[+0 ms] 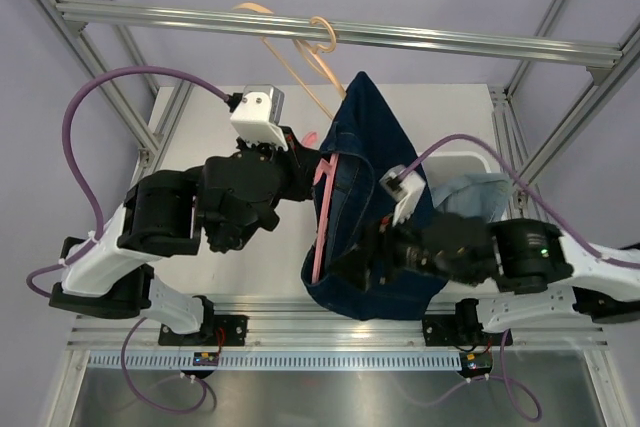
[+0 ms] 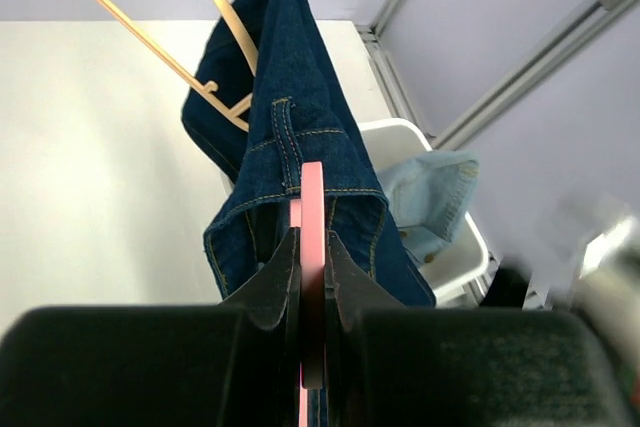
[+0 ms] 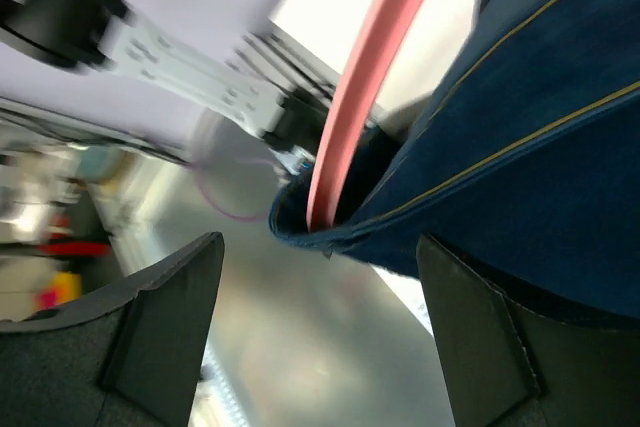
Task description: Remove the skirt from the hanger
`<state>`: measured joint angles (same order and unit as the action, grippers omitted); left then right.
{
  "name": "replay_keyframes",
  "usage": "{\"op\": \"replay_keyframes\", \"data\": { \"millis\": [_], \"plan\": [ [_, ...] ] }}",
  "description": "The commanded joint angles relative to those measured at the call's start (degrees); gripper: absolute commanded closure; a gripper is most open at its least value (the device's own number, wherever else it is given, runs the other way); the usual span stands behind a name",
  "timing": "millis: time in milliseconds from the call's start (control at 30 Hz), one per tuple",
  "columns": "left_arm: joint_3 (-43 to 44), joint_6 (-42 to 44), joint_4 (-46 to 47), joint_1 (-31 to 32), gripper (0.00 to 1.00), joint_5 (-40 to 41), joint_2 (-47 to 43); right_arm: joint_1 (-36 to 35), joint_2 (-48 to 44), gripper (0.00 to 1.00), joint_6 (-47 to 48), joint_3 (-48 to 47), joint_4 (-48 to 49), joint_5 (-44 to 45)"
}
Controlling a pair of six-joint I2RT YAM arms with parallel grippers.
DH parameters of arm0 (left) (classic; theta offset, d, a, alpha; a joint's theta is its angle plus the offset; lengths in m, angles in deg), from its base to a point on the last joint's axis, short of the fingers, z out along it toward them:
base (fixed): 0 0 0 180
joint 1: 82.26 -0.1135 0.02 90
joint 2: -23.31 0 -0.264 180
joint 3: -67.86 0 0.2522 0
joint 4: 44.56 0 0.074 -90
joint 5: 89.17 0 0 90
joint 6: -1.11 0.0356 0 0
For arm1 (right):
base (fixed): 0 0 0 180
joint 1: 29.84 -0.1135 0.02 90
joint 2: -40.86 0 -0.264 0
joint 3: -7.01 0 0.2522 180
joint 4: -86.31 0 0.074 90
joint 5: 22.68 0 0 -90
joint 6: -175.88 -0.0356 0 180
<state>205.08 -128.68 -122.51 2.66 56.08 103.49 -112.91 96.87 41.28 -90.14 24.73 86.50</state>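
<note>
A dark blue denim skirt (image 1: 372, 172) hangs over a pink hanger (image 1: 322, 215) above the table's middle. My left gripper (image 2: 312, 238) is shut on the pink hanger's (image 2: 312, 192) flat bar, with the skirt (image 2: 300, 77) draped just beyond its fingertips. From the right, my right gripper (image 3: 320, 243) stands open at the skirt's lower near end. In that wrist view the skirt's stitched edge (image 3: 520, 147) and the end of the pink hanger (image 3: 370, 57) lie just ahead of the spread fingers. Nothing is pinched between them.
A beige hanger (image 1: 300, 52) hooks on the overhead metal rail (image 1: 420, 37) behind the skirt. A white bin (image 1: 468, 160) at the right holds a light blue denim garment (image 1: 482, 190). Frame posts stand at the table's corners.
</note>
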Motion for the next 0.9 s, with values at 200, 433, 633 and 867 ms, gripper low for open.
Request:
{"op": "replay_keyframes", "data": {
  "millis": [200, 433, 633, 867],
  "plan": [
    [3.5, 2.0, 5.6, -2.9, 1.0, -0.5, 0.6, -19.8, 7.2, 0.18, -11.6, -6.0, -10.9, 30.0],
    [2.0, 1.3, 6.2, -2.8, 1.0, -1.5, 0.2, -19.8, -0.3, 0.37, -18.4, 5.9, -3.0, 31.0],
    [1.9, 1.4, 6.7, -2.7, 1.0, -2.1, 0.6, -19.9, 1.6, 0.36, -16.5, 2.8, -1.9, 31.1],
    [1.9, 2.3, 8.0, -2.8, 1.0, -2.9, 0.8, -19.7, 5.8, 0.35, -17.1, 0.2, -1.9, 31.5]
  ]
}}
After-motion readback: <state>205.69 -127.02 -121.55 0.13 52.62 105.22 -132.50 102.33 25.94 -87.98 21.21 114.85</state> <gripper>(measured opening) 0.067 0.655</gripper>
